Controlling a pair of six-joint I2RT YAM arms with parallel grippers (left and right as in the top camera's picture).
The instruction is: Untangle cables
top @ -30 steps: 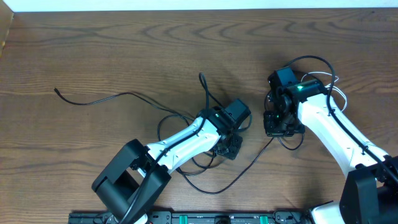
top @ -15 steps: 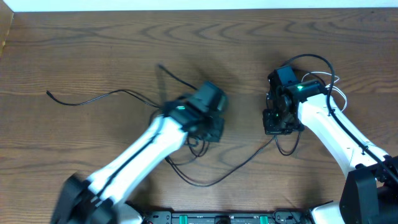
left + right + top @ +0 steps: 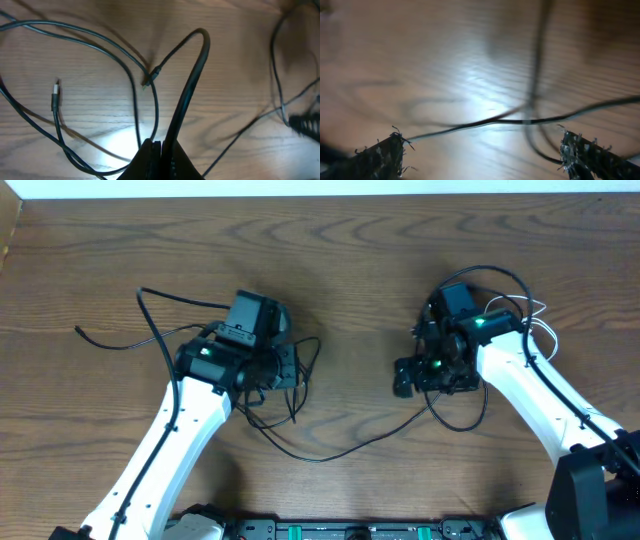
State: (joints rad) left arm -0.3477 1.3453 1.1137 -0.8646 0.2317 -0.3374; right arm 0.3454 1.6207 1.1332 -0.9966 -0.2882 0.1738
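Well, from my console the thin black flexible cables (image 3: 330, 452) lay sprawled over the brown wood-grain table (image 3: 400, 240), looping between the two arms. The left jaws, at the end of the white left arm (image 3: 185, 425), were pinched shut on one black cable (image 3: 192, 85). In the left wrist view it rose from between the closed tips, arched over and came down to a small plug end (image 3: 148, 82) close to the table. Another plug end (image 3: 55, 95) lay flat to the left, apart from the first. The right jaws, on the white right arm (image 3: 530, 385), stood spread wide and gripped nothing. A black strand (image 3: 485, 120) ran blurred across the table between their dark, frayed-looking fingers (image 3: 380, 157). One long strand curved along the table from the left bundle to the right one.
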